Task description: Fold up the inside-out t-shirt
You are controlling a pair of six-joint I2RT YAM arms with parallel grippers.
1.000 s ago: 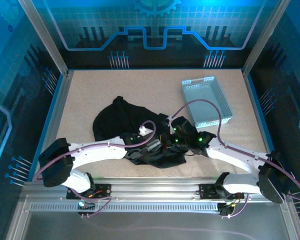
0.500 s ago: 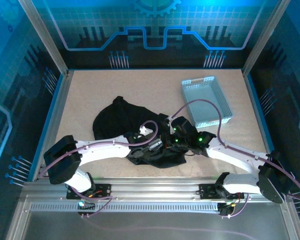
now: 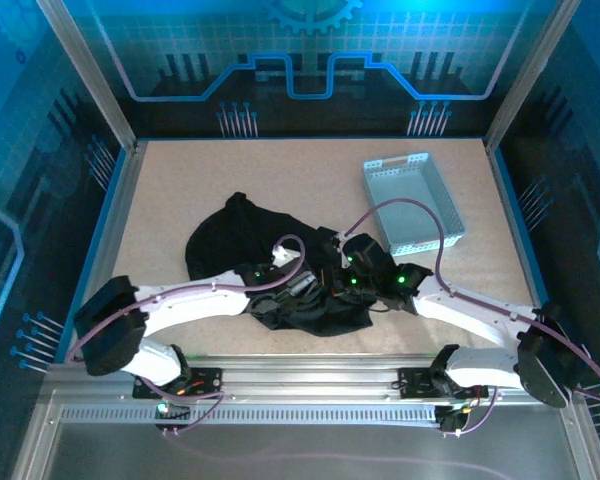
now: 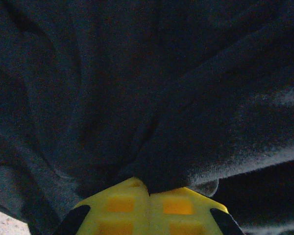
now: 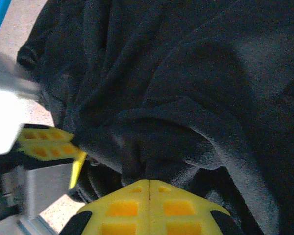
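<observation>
the left fingers (image 4: 118, 204) are pressed together, clamped on a fold of the black t-shirt (image 4: 137, 88), with cloth bunching out just above their yellow tips. the right fingers (image 5: 121, 208) are likewise closed tight on a thick rolled edge of the same shirt. the left arm's yellow tips show near them in the right wrist view. seen from above, both wrists meet over the near part of the shirt. it lies crumpled in the middle of the tabletop (image 3: 170, 170), its bulk spreading back and left. a light grey perforated tray (image 3: 412, 200) sits apart, farther back on the right.
</observation>
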